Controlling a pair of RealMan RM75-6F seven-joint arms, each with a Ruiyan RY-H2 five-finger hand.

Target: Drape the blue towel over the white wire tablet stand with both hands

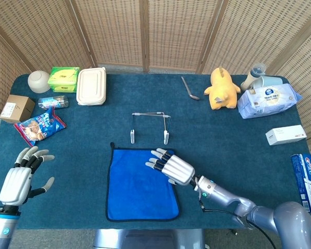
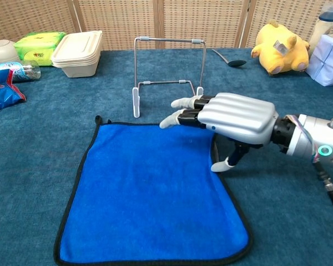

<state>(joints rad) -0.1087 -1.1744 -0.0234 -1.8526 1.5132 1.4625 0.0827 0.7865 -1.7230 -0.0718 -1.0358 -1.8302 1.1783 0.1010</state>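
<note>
The blue towel (image 1: 140, 184) (image 2: 150, 194) lies flat on the table near the front edge, its right border slightly pulled in. Just behind it stands the white wire tablet stand (image 1: 150, 126) (image 2: 167, 75), upright and bare. My right hand (image 1: 171, 167) (image 2: 227, 117) hovers palm-down over the towel's far right corner, fingers stretched out towards the left, holding nothing. My left hand (image 1: 22, 177) is at the table's front left, well away from the towel, fingers spread and empty; the chest view does not show it.
At the back left sit a lidded food box (image 1: 91, 85), a green pack (image 1: 63, 78), a bowl (image 1: 39, 81), a snack bag (image 1: 40, 126) and a cardboard box (image 1: 16, 108). A spoon (image 1: 189, 88), yellow plush (image 1: 222, 88), wipes pack (image 1: 268, 100) and white box (image 1: 285, 135) are on the right.
</note>
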